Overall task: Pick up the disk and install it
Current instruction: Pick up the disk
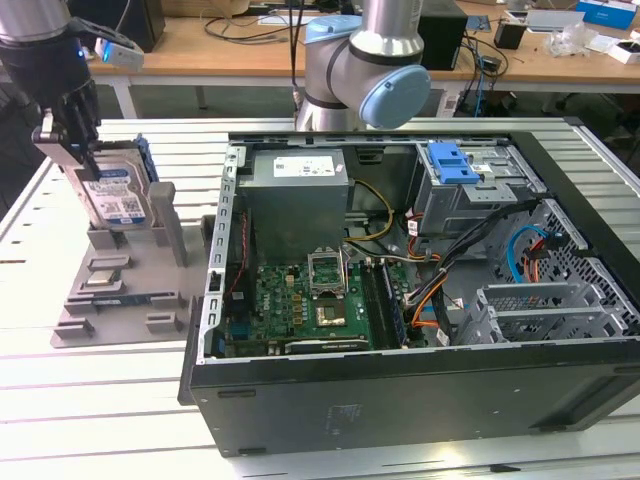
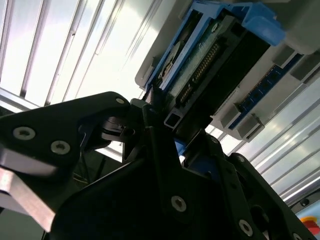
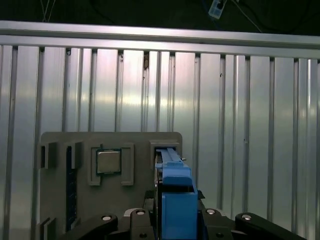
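End effector (image 1: pixel 72 150) tight on upright disk (image 1: pixel 118 198) in grey holder (image 1: pixel 120 290)

We see the worktop (image 1: pixel 100 400) as ribbed bare aluminium, bright and reflective. At about nine o'clock of the computer case (image 1: pixel 400 390) sits a fixture (image 1: pixel 120 300) of matt grey plastic. The disk (image 1: pixel 115 195) in it has a silver-grey metal body, a white paper label and smooth blue plastic rails. The processor chip (image 3: pixel 108 161) on the fixture has a dull metal lid. The gripper (image 1: pixel 78 155) is matt black. The case is matt black outside and bare grey sheet metal inside. Its power supply (image 1: pixel 295 195) is plain grey metal, and the bracket (image 1: pixel 452 162) at one o'clock is glossy blue plastic. The arm's joint cap (image 1: pixel 395 95) is smooth pale-blue plastic. The desk (image 1: pixel 230 50) behind looks wooden.
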